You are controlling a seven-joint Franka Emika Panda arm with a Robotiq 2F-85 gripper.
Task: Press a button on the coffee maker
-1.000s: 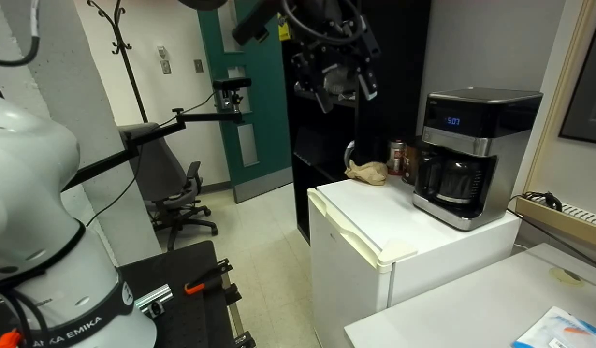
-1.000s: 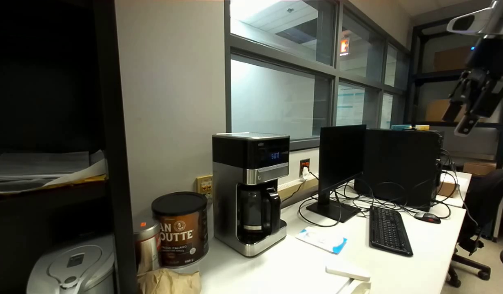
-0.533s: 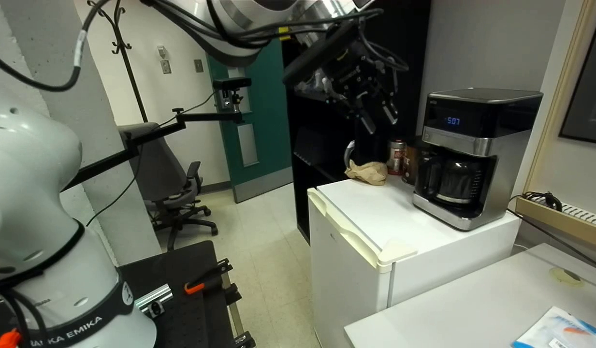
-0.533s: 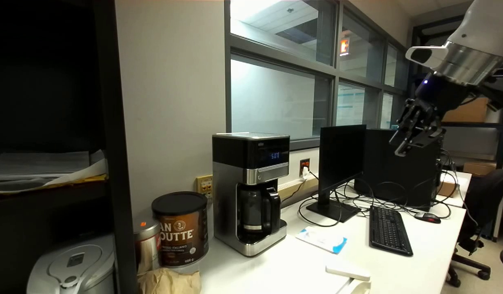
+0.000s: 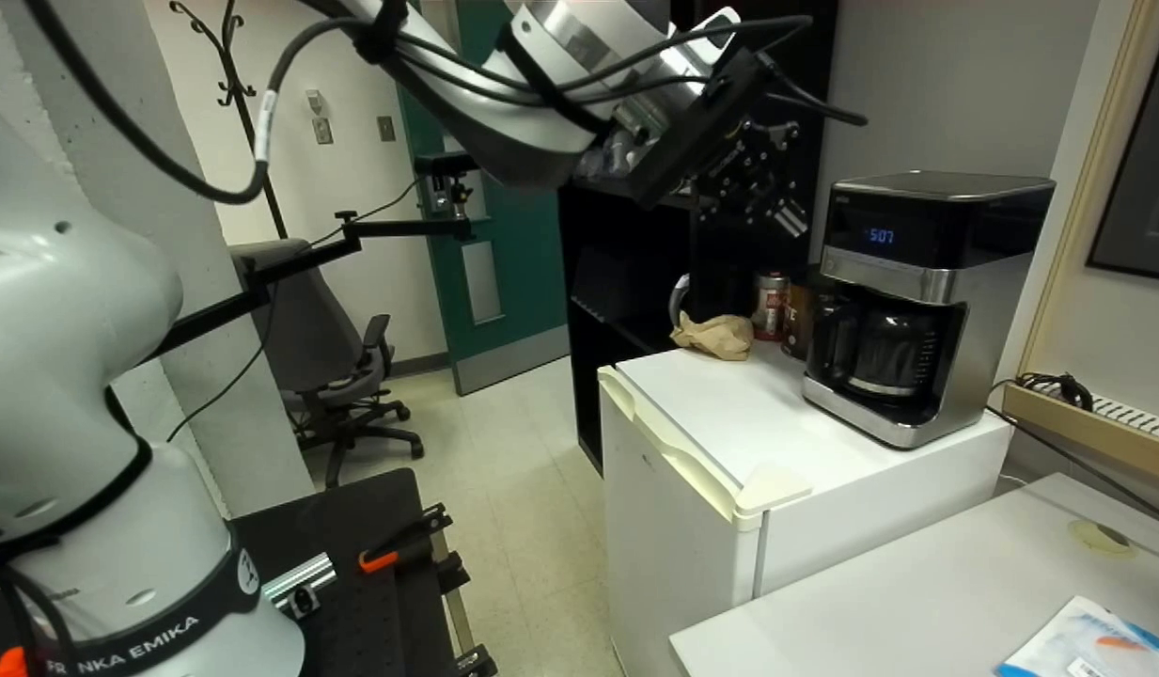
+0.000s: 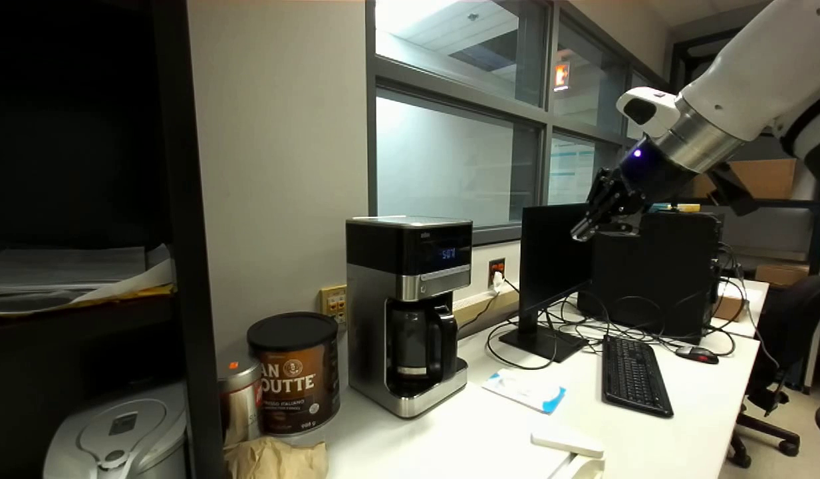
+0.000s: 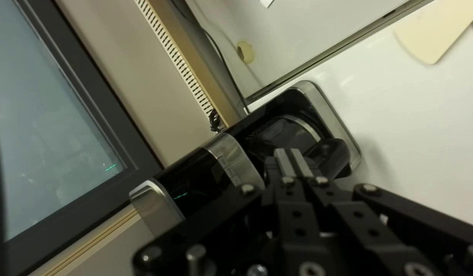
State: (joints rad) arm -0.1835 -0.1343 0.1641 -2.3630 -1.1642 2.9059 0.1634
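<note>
The coffee maker (image 5: 993,320), black and silver with a lit clock, stands upright on a white mini fridge (image 5: 729,414). Along its front runs a silver band with small buttons (image 6: 444,273), below the dark display panel (image 5: 856,226). Its glass carafe (image 5: 889,353) sits inside, handle outward. My gripper (image 5: 791,218) hangs in the air in front of the machine, at about display height, apart from it. In the wrist view the gripper (image 7: 293,151) has its fingertips together with nothing between them, overlapping the carafe handle (image 7: 330,157) in the picture; the band (image 7: 232,161) lies to their left.
Beside the machine stand a brown coffee can (image 6: 296,379), a metal tin (image 5: 772,306) and a crumpled paper bag (image 5: 715,336). A black shelf (image 5: 626,273) rises behind them. A monitor (image 6: 549,266) and a desk (image 5: 917,583) are on the opposite side of the machine.
The arm has swung toward the coffee maker and reached lower. My gripper's fingers, spread a second ago, have come together. The coffee maker has stayed in place.
</note>
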